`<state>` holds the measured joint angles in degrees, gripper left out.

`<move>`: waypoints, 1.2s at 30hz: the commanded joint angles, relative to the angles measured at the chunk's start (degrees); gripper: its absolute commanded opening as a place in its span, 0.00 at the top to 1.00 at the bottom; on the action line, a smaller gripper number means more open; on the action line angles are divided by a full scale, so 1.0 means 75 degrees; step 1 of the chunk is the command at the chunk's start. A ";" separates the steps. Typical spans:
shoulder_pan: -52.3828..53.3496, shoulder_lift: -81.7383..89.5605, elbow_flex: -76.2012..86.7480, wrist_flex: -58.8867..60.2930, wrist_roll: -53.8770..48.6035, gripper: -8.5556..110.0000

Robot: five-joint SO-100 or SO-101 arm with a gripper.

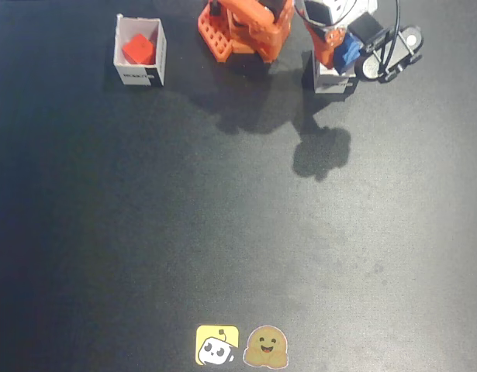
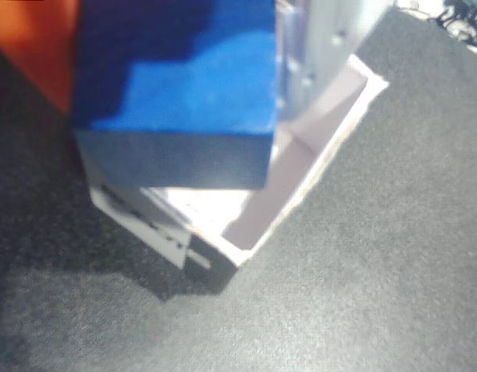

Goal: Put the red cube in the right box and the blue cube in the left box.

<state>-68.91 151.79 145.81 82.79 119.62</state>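
Gripper [image 1: 340, 53] clamped on the blue cube [image 2: 176, 93], hanging right over the open white box [image 2: 316, 155]; looks light, rigid, matte, so flat opposite faces suit gripping; red cube [image 1: 137, 49] sits in the other box [image 1: 139, 74].

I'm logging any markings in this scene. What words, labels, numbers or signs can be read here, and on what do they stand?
No readable words or numbers.
Dark print on the left white box front: too small to read.
Dark marks on the right white box: blurred.
Yellow sticker and smiling-face sticker on the mat: pictures, no text.
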 commanded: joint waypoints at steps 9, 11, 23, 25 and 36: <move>-0.0082 0.0059 -0.0270 0.0176 -0.0762 0.84; -0.0129 0.0023 -0.0293 0.0223 -0.0902 0.84; -0.0773 -0.0082 -0.0293 0.0164 -0.1160 0.83; -0.0996 -0.0105 -0.0234 0.0012 -0.1055 0.83; -0.1242 0.0117 -0.0070 0.0094 -0.1020 0.83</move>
<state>-77.78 151.00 145.81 82.97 111.80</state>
